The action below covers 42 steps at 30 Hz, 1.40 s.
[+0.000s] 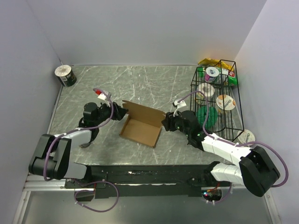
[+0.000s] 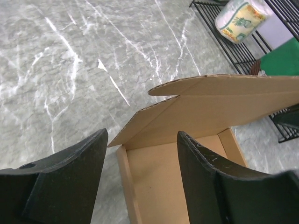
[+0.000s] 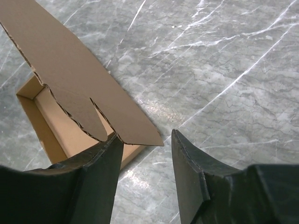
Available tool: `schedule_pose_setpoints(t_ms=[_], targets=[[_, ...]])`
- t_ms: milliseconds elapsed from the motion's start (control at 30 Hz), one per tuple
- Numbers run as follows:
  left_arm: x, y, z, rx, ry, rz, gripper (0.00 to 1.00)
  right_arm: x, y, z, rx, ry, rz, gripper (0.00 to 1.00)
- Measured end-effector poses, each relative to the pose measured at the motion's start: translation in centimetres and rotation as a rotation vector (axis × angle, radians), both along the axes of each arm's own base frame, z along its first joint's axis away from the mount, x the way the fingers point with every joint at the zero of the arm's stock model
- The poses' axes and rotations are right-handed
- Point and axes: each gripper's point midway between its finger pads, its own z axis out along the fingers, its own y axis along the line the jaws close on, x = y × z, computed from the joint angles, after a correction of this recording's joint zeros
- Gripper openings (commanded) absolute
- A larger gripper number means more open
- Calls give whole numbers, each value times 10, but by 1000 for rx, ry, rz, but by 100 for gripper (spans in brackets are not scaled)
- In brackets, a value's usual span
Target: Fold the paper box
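One paper box [image 1: 140, 126] sits mid-table, tray formed, lid flap raised. Two grippers: left gripper [image 1: 122, 112] and right gripper [image 1: 164, 122] are at its opposite ends, both with jaws part open, nothing clamped. Step looks like lid closing; next needs both flap corners caught together. One wire basket [image 1: 238, 99] to the right.

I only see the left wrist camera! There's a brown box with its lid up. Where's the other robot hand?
Observer: The right gripper is at the right side of the paper box, opposite the left gripper.
Operator: Is it holding the lid?
Observer: No. Its jaws are open, and the corner of the lid sits just ahead of the gap between them.
Operator: Is anything far over on the left?
Observer: A small dark cylinder with a pale top sits in the far left corner of the table.
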Motion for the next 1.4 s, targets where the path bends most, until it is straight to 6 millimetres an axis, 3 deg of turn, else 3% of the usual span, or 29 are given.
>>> schedule_pose_setpoints(t_ms=[200, 400, 667, 800, 1100, 1400], targets=[[4, -8, 1, 4, -30, -55, 57, 1, 1, 2, 4, -10, 6, 47], [4, -14, 3, -5, -48, -95, 41, 2, 3, 5, 13, -22, 13, 39], [3, -20, 7, -26, -72, -134, 36, 2, 5, 2, 10, -21, 26, 35], [4, -20, 6, -32, -71, -136, 32, 2, 4, 2, 3, -24, 29, 28], [3, -28, 13, -50, -97, -156, 17, 5, 2, 0, -7, -27, 17, 17], [-4, -45, 13, -37, -108, -180, 15, 14, -1, -2, -24, -42, -10, 13]])
